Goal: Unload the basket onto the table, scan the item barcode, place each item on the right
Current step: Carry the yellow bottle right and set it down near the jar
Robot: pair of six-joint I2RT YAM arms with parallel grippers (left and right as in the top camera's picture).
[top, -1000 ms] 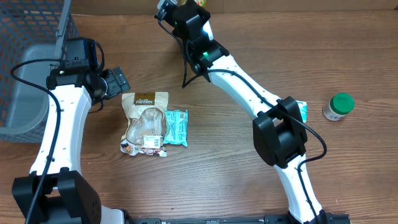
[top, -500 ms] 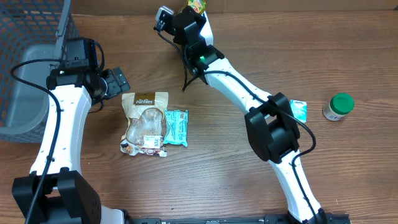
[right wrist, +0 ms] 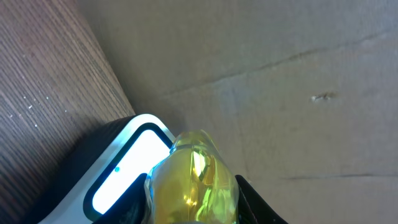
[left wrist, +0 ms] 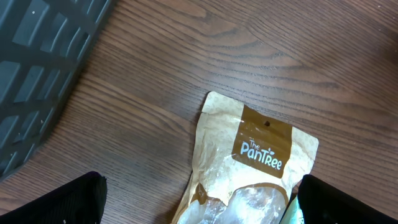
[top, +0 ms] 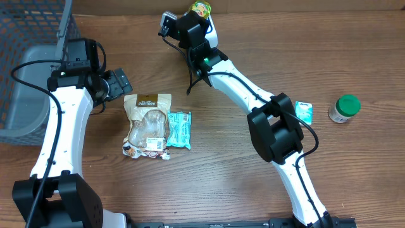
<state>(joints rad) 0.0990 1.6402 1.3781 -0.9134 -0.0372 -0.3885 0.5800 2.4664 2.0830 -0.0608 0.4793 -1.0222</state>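
Up at the far edge of the table [top: 354, 50], the right hand [right wrist: 193, 208] is clamped on a yellow item [right wrist: 193, 177], held close to a white-rimmed scanner [right wrist: 118, 177]. The left hand [top: 119, 83] hangs spread wide over a pouch [left wrist: 261, 149].

You'll see the table [top: 354, 164] in brown wood grain. The pouch [top: 147, 123] is tan with a brown label lettered in white, and the packet [top: 179, 128] is teal. Your item [right wrist: 193, 186] is translucent yellow, and the scanner [right wrist: 121, 174] has a white face edged in black. The jar [top: 344, 108] has a green lid, and the basket [top: 25, 69] is grey mesh
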